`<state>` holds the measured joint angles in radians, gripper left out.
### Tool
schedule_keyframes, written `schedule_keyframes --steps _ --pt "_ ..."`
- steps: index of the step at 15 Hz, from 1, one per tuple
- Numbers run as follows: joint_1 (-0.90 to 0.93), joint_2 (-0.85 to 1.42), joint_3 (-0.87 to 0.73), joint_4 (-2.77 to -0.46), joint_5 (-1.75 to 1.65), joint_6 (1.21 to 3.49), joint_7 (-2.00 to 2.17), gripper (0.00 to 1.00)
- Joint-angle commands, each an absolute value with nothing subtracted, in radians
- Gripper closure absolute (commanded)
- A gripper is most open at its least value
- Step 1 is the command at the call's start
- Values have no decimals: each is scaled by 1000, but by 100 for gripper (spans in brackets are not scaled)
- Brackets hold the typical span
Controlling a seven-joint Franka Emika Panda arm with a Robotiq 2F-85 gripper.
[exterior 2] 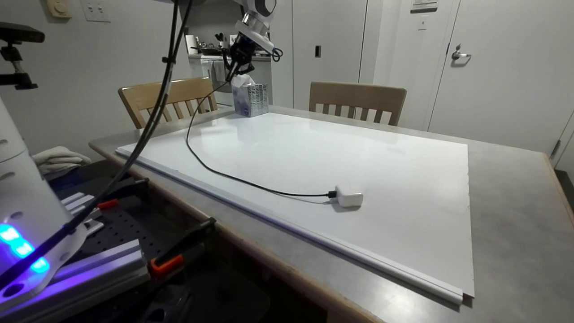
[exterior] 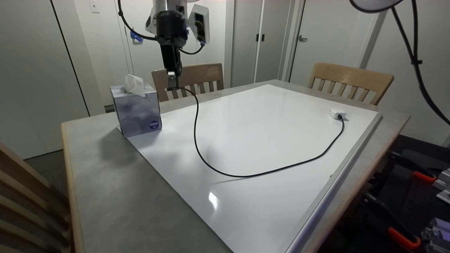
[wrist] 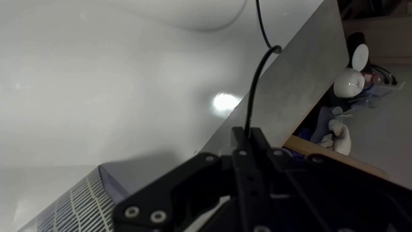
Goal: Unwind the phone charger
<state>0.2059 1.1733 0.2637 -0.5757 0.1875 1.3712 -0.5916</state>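
– Where to look first?

– High near one side of a wood-edged grey table (exterior: pixel 119 196), to the tip of a white-and-black robot arm (exterior 2: pixel 255 33): a slim, black, two-fingered claw (wrist: pixel 247 132). Well above the tabletop, near a purple-grey cardboard tissue box (exterior: pixel 140 114) with a white tissue (exterior: pixel 135 85).

– Apart or together?

– Together, clamped on one end of a long, very thin black charger cable (exterior: pixel 246 176). In the wrist view, coming straight out of the claw's tip, with fine ridges at the start and a bend farther along. Gripped part hidden from sight.

– And the rest, relative to the claw?

– Below, and off to one side. Hanging from the tip in both exterior views, then sweeping in one long, open curve, low over a large, glossy white board (exterior 2: pixel 403 170) on the tabletop. Cannot tell the exact place of first contact with the board.

– The far end?

– Joined by a small black connector (exterior 2: pixel 332 194) to a small, white, block-shaped plug (exterior 2: pixel 349 196). Resting on the board, lower than the claw and well apart from it, near a long, pale rail (exterior 2: pixel 358 254) along the board's edge.

– Around the table?

– Slat-backed wooden chairs (exterior: pixel 204 75), in both exterior views.
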Motion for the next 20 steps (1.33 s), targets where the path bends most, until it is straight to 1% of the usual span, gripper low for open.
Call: schedule_keyframes --steps 1,6,7,9,10,12,13,17,20 --pt "218 1213 262 -494 158 1331 -666 98" --pt "219 1212 259 -483 134 1328 -759 98" --pt "232 1253 252 -403 133 1292 -773 98" --pt "236 1261 245 -379 123 1273 -816 98" --pt "237 1268 241 -361 120 1266 -835 73" --pt "240 1281 231 -333 115 1262 -866 61" --pt "223 1218 237 -447 112 1313 -879 53" --pt "219 1215 229 -440 109 1317 -867 24" --pt "218 1199 217 -417 119 1324 -753 4"
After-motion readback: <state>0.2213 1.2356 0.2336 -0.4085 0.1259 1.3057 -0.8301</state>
